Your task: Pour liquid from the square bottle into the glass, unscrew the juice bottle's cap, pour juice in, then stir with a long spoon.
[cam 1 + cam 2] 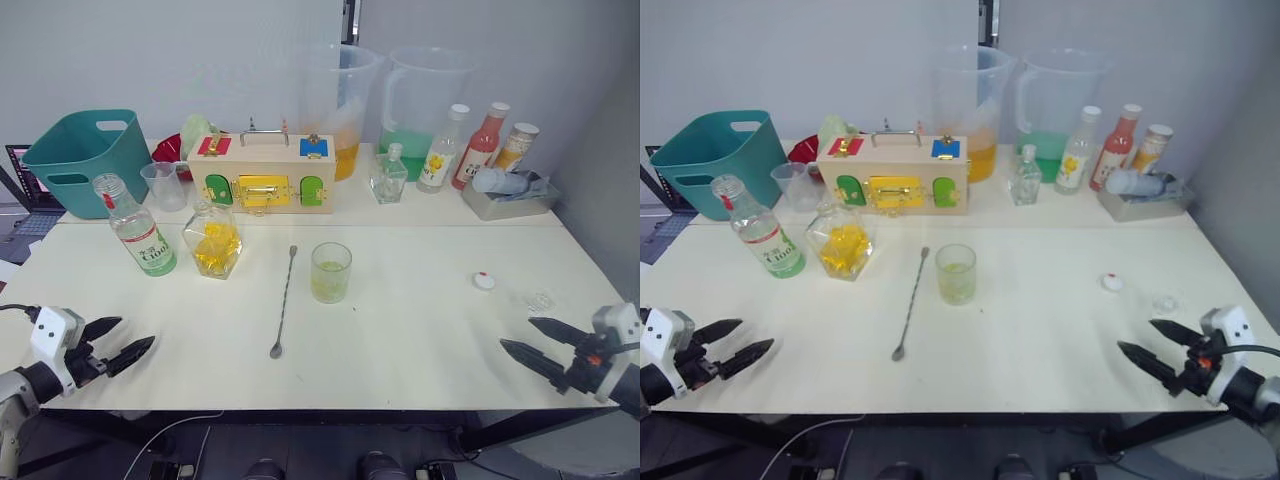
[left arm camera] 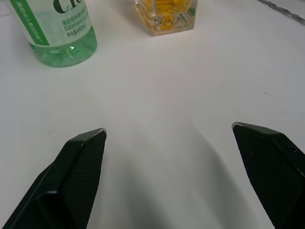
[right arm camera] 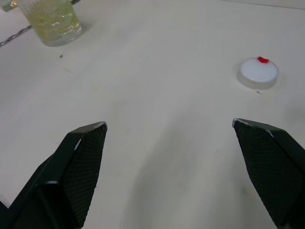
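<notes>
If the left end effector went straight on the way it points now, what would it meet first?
Probably nothing soon: the open left end effector points over bare table, toward the square bottle. Depth is uncertain.

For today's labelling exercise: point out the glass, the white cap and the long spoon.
glass (image 1: pixel 331 272), left eye view, on its side wall.
white cap (image 3: pixel 258 72), right wrist view, on its flat top.
long spoon (image 1: pixel 285 296), left eye view, midway along its thin handle.
</notes>
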